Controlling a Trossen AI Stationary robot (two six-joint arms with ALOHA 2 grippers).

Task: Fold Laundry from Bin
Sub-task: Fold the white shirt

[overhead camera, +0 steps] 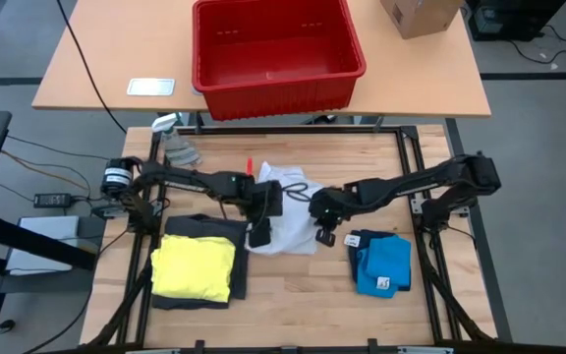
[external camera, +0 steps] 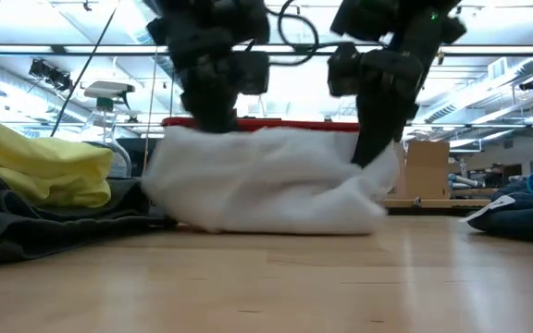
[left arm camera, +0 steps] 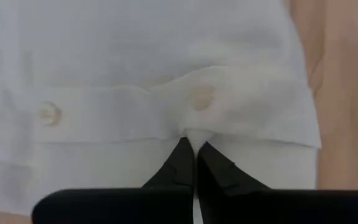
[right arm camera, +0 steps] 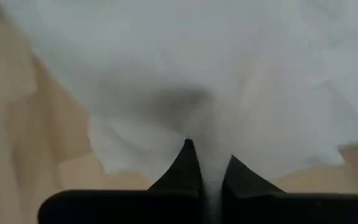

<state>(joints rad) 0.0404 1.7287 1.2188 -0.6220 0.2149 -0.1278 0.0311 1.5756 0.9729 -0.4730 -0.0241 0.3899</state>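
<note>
A white garment (overhead camera: 285,218) lies bunched on the wooden table's middle; in the low view (external camera: 276,180) it is a low heap resting on the table. My left gripper (overhead camera: 259,218) is shut on its left part, my right gripper (overhead camera: 322,221) on its right part. A folded yellow garment (overhead camera: 195,265) lies on a dark grey one (overhead camera: 239,258) at the near left. A folded blue garment (overhead camera: 381,264) lies at the near right. The red bin (overhead camera: 275,54) stands on the far table. My left gripper pinches the white garment's buttoned hem band (left arm camera: 194,127) between its two fingers, beside a button, pointing down from above. The cloth puckers at the fingertips and its lower part rests on the table. My right gripper pinches a bunched fold of the white garment (right arm camera: 210,149) between its two fingers from above; the cloth below lies on the table.
A clear spray bottle stands at the far left of the table. A cardboard box (overhead camera: 419,15) stands on the far table beside the bin. A white flat thing (overhead camera: 151,87) lies left of the bin. Bare wood shows at the near middle.
</note>
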